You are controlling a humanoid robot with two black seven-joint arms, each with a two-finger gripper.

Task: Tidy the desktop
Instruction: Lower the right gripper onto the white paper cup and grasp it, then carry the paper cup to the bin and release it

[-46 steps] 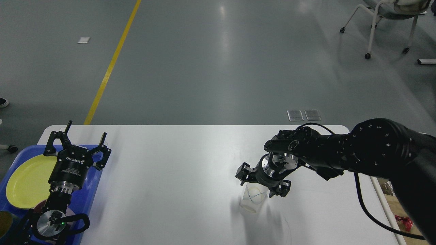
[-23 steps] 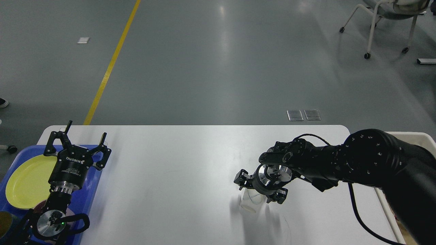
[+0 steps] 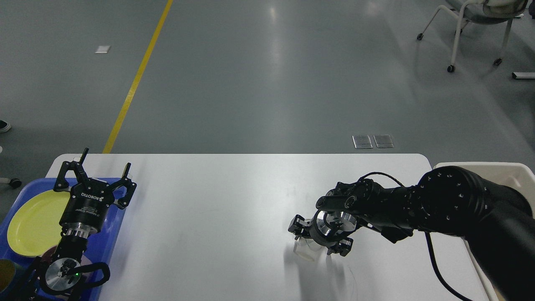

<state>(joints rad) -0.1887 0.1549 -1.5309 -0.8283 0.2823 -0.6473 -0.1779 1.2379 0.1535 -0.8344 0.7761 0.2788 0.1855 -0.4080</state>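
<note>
The white table [image 3: 217,217] is filling the lower half of the head view, its far edge running across the middle and its rounded corners showing at 10 and 2 o'clock. A clear plastic cup [image 3: 304,251] is standing on it, at about 4 o'clock from the table's middle, upright and casting a faint shadow toward the near edge.

The right gripper [image 3: 319,244] is hanging directly over the cup, pointing downward, with its black fingers sitting on either side of the rim. Whether they are pressing on the cup or merely flanking it, I cannot tell, since the wrist is covering the contact. The right arm is reaching in from 3 o'clock, a black cable looping beneath it.

The left gripper [image 3: 95,175] is hovering at 9 o'clock over the far edge of a blue tray [image 3: 113,234], its fingers spread wide apart and holding nothing. A yellow plate [image 3: 33,221] is lying in the tray, just beside the arm.

A beige bin [image 3: 497,171] is sitting off the table's right edge, at 3 o'clock, partly hidden behind the right arm.
</note>
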